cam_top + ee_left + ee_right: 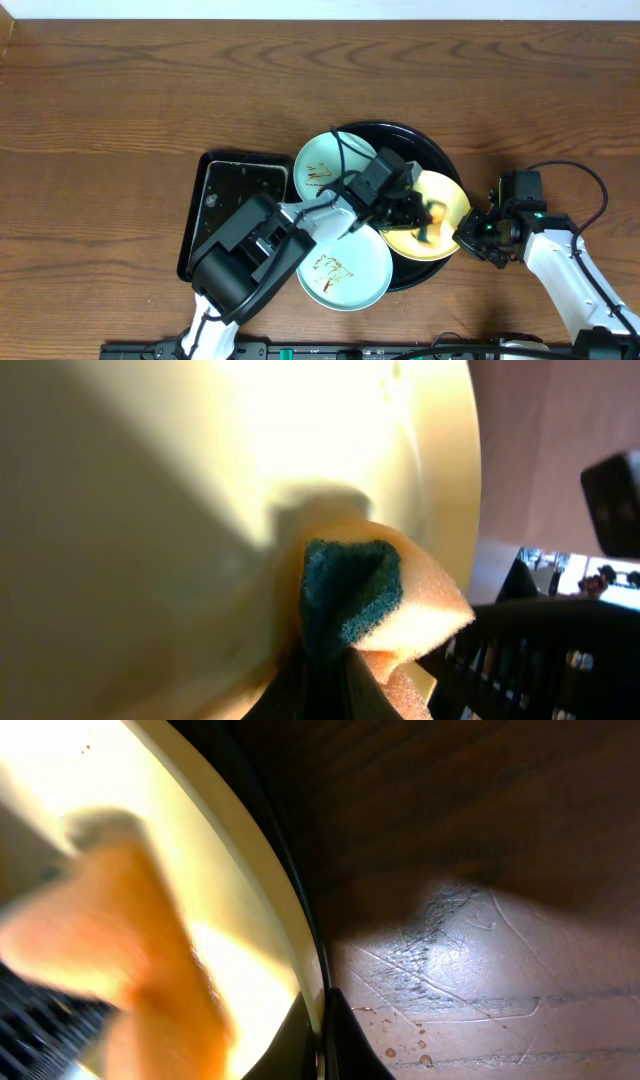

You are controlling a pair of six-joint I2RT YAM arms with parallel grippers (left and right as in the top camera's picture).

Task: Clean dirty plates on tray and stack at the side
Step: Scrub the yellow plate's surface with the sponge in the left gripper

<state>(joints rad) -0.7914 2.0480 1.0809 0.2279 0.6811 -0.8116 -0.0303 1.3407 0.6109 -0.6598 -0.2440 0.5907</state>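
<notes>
The pale yellow plate point(440, 215) is tilted over the right side of the round black tray point(430, 150). My right gripper point(470, 237) is shut on the plate's right rim point(300, 960). My left gripper point(415, 212) is shut on the orange and dark green sponge point(360, 600) and presses it against the yellow plate's face point(150, 510). The sponge shows blurred orange in the right wrist view point(140, 950). One mint-blue plate point(325, 165) with brown smears lies at the tray's left rim. Another smeared mint-blue plate point(345, 270) lies at the tray's front left.
A rectangular black tray point(235, 205) lies left of the round tray, partly under my left arm. Bare wood-grain tabletop point(150, 90) spreads around. The tabletop under the right gripper point(480, 950) shows scratches and small brown drops.
</notes>
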